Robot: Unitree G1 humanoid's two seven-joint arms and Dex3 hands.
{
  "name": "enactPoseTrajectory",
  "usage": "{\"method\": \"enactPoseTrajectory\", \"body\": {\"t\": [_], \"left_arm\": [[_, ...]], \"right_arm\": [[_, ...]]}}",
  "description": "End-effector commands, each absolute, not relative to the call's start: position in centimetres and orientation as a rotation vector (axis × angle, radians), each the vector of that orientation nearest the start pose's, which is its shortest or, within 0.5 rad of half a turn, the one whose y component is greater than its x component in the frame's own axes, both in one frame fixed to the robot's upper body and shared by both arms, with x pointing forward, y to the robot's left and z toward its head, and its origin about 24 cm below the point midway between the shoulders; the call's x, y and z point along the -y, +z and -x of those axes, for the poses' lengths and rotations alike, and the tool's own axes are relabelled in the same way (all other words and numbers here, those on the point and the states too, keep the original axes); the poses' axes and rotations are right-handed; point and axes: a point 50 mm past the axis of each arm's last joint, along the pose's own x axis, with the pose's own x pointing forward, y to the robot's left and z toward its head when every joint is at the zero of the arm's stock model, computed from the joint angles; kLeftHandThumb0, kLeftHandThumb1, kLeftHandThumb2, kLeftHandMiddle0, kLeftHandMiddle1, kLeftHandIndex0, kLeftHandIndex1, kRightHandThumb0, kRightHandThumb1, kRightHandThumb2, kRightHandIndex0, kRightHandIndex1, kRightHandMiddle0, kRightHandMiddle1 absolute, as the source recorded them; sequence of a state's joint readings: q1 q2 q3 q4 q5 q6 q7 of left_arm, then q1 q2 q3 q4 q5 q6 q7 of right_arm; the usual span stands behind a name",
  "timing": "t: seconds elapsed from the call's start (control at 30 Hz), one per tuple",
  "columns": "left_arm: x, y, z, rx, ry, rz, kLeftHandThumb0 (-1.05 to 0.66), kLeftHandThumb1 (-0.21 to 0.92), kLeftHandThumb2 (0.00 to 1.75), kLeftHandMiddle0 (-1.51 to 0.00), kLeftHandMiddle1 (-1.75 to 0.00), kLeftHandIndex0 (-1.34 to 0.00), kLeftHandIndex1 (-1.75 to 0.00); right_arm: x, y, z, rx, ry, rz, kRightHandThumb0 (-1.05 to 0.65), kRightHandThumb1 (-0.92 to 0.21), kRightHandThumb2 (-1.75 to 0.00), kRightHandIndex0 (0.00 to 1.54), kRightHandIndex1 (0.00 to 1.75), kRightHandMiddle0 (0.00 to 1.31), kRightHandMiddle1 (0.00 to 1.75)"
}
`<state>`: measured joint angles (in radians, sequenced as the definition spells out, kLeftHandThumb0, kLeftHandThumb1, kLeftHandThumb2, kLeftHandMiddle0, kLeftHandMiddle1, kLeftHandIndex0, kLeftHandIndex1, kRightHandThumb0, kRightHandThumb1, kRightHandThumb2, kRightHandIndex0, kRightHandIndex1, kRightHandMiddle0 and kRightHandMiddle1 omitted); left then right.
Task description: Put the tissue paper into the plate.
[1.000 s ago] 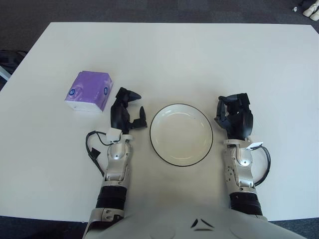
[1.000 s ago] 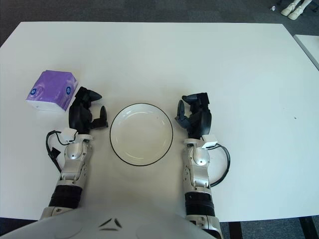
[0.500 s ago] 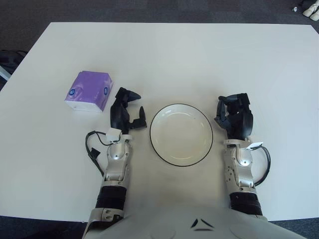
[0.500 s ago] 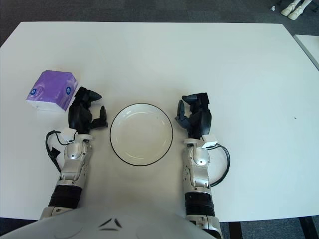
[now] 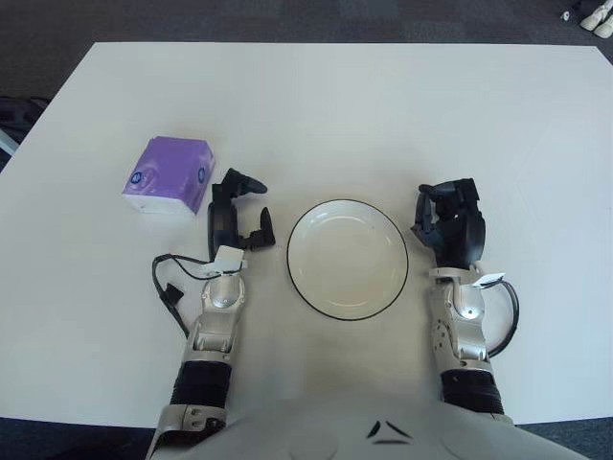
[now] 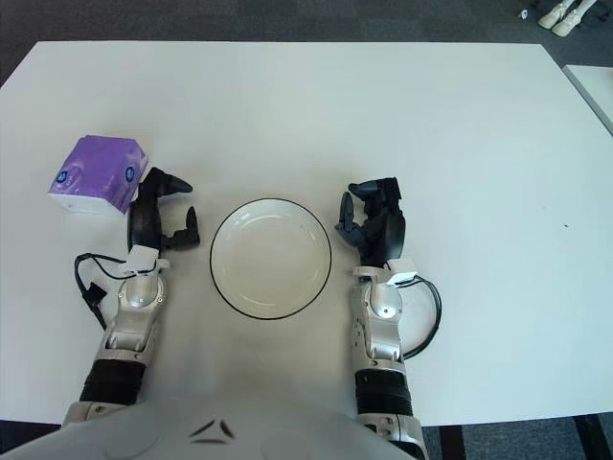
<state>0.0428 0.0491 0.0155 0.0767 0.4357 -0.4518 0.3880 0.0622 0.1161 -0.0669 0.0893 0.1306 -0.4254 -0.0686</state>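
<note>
A purple pack of tissue paper (image 5: 170, 175) lies on the white table at the left. An empty white plate (image 5: 348, 259) with a dark rim sits in the middle near the front. My left hand (image 5: 236, 217) is between the two, just right of the pack and left of the plate, its fingers spread and holding nothing. My right hand (image 5: 449, 222) shows just right of the plate, fingers relaxed and empty.
The white table (image 5: 383, 115) stretches wide behind the plate. A black cable (image 5: 168, 287) loops beside my left wrist. Dark floor runs past the far edge, with white shoes (image 6: 565, 13) at the top right.
My left hand and forearm have shifted a little to the left, closer to the tissue pack. The right hand, plate and pack have not moved.
</note>
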Motion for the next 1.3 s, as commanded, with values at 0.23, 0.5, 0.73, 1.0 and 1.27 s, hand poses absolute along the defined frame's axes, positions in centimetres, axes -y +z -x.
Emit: {"method": "enactPoseTrajectory", "body": {"t": [0.23, 0.5, 0.73, 1.0, 1.27], "left_arm": [[-19.0, 6.7, -21.7, 0.627, 0.252, -0.810, -0.01, -0.03, 1.73, -0.89, -1.75, -0.62, -1.74], [-20.2, 8.9, -21.1, 0.794, 0.243, -0.888, -0.01, 0.10, 1.57, -0.78, -1.73, -0.54, -1.75], [-20.8, 9.8, -21.1, 0.915, 0.204, -0.873, -0.01, 0.20, 1.44, -0.71, -1.66, -0.50, -1.75], [-22.3, 9.9, -20.8, 0.965, 0.202, -0.892, -0.01, 0.25, 1.35, -0.65, -1.60, -0.50, -1.75], [-24.8, 10.6, -20.9, 1.001, 0.243, -0.958, -0.43, 0.42, 1.19, -0.53, -1.71, -0.52, -1.75]], "right_arm": [[14.8, -0.7, -20.7, 0.015, -0.271, -0.288, -0.38, -0.67, -0.88, 0.50, 1.36, 0.34, 1.75], [14.7, -0.7, -20.8, 0.011, -0.267, -0.293, -0.38, -0.67, -0.87, 0.50, 1.36, 0.34, 1.75], [14.7, -0.9, -20.8, 0.008, -0.272, -0.295, -0.38, -0.68, -0.87, 0.50, 1.36, 0.34, 1.75], [14.7, -1.0, -20.9, 0.012, -0.275, -0.286, -0.38, -0.67, -0.88, 0.50, 1.36, 0.34, 1.75], [14.6, -1.0, -20.9, 0.014, -0.272, -0.294, -0.38, -0.67, -0.88, 0.50, 1.35, 0.34, 1.75]]}}
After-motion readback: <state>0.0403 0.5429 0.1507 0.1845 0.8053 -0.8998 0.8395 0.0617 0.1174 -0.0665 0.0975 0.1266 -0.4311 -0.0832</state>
